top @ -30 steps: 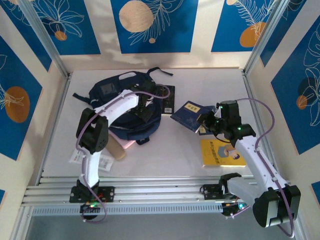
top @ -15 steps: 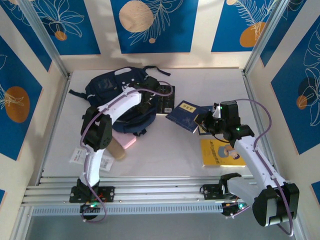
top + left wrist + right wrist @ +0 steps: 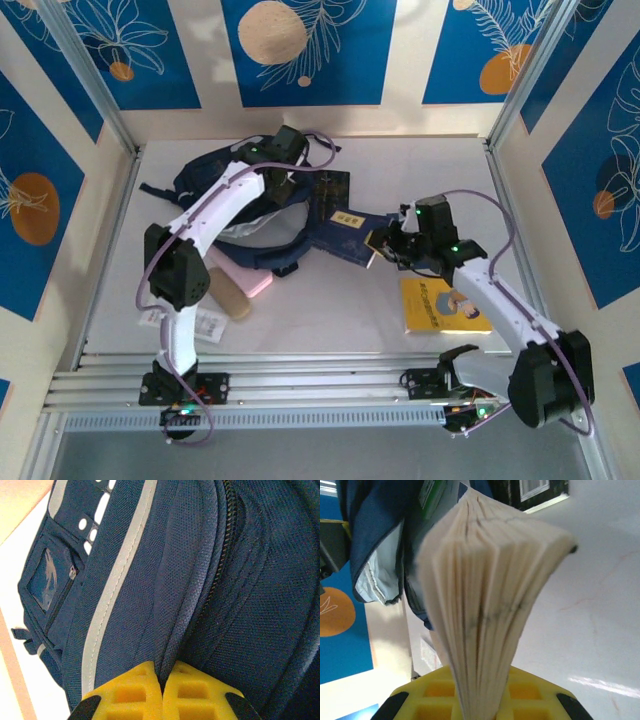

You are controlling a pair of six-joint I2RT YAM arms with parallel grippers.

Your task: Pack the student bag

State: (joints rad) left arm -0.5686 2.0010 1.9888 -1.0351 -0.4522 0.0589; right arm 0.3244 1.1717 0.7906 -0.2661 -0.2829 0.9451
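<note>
Pink item (image 3: 248,277) lies near my bag (image 3: 215,185); left claw (image 3: 162,690) pinches bag fabric shut, right claw (image 3: 480,707) clamps blue book (image 3: 490,605).

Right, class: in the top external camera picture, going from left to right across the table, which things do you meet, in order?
student bag → blue book → yellow book
</note>
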